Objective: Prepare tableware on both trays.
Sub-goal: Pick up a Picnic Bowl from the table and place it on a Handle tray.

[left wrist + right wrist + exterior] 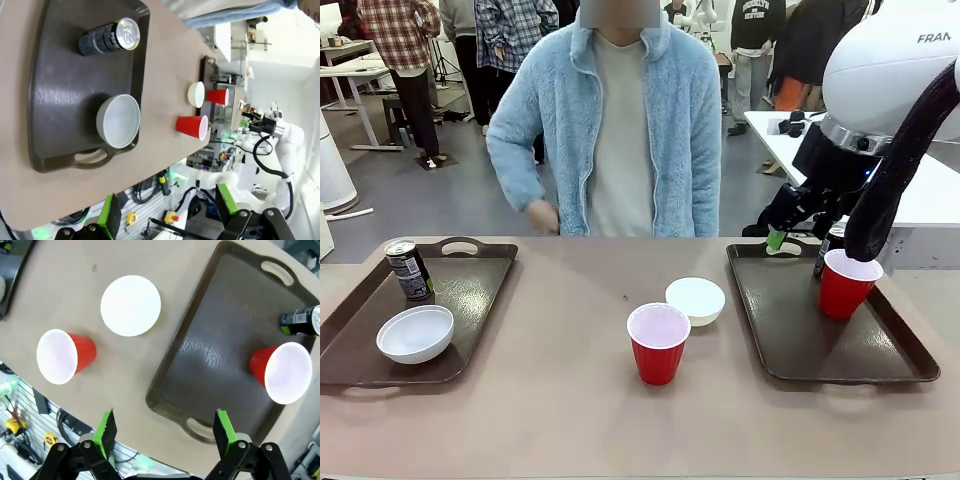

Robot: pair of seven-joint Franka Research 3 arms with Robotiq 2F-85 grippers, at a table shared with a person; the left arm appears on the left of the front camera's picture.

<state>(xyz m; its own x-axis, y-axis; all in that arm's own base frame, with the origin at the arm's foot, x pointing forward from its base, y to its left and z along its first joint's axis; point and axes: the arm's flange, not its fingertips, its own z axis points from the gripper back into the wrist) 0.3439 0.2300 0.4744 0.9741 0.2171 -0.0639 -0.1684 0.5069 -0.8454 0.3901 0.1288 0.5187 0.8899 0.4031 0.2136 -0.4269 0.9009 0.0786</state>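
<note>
The left tray (470, 290) holds a dark can (408, 268) and a white bowl (415, 333). On the right tray (800, 330) stand a red cup (847, 283) and a can (832, 245) half hidden behind it. A second red cup (658, 342) and a second bowl (695, 299) rest on the bare table between the trays. My right gripper (782, 236) (165, 430) hangs open above the right tray (220, 340), holding nothing. My left gripper (167, 207) is open and empty, high off to the side of the left tray (60, 85), facing its can (107, 37) and bowl (119, 120).
A person in a light blue fleece (620, 120) stands at the far side, one hand (542, 215) near the table edge. My right arm (900, 110) crosses over the right tray's far corner. A white table (930, 190) stands behind on the right.
</note>
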